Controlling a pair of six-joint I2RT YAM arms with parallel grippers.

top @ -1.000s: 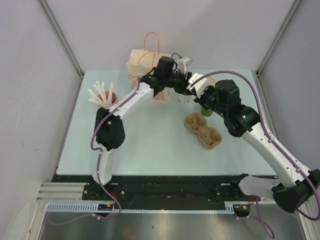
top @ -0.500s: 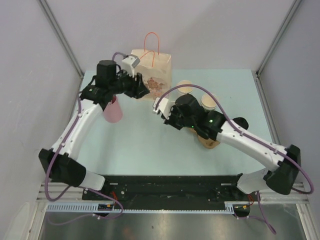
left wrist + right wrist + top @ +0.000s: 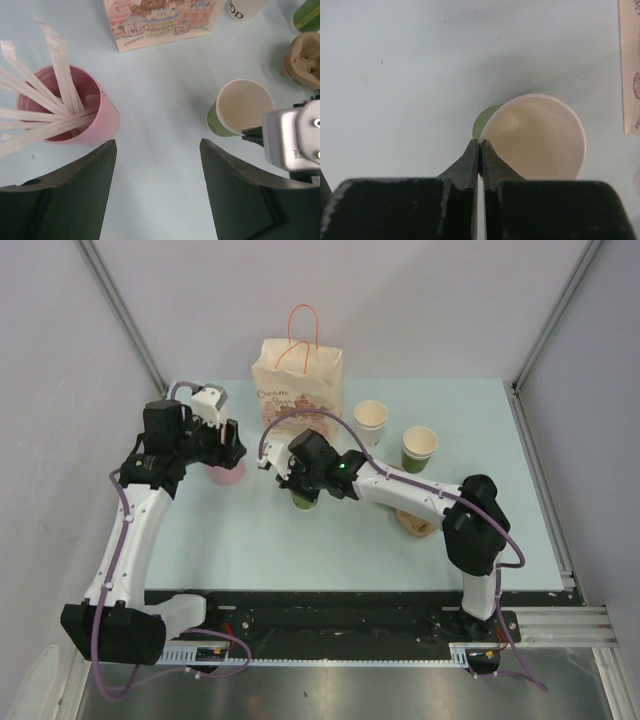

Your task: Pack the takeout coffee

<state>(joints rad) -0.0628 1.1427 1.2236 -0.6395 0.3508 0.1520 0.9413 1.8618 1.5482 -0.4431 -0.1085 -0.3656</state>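
Right gripper (image 3: 479,150): we see its two fingers closed to a hairline, pinching the paper rim of the held green cup (image 3: 535,132) at the cup's near-left edge.
Held green cup: it is open-topped, cream inside and empty, with no lid. We cannot tell whether it stands on the table (image 3: 250,530) or hangs just off it.
What changed on the right: half a second ago the right arm lay over the pulp tray (image 3: 412,524). It has since swung left, and the cup is now in front of the paper bag (image 3: 297,380), near it but not touching.
What changed on the left: the left arm has drawn back from the bag's face toward the left edge of the table.
Left gripper (image 3: 157,150): its fingers are spread wide with nothing between them. It hovers over bare table between the pink straw cup (image 3: 70,117) and the held cup.
Unmoved: the white cup (image 3: 370,418) and the far green cup (image 3: 419,447) stand where they did, right of the bag, both lidless.
Takeout coffee: no black-lidded cup shows in any current view (it may be in the bag or behind an arm; we cannot tell).
Meaning for the task: we judge that a cup has been brought within reach of the bag and the left hand is free to help. Nothing lidded is ready, though, so the packing itself looks not yet done.
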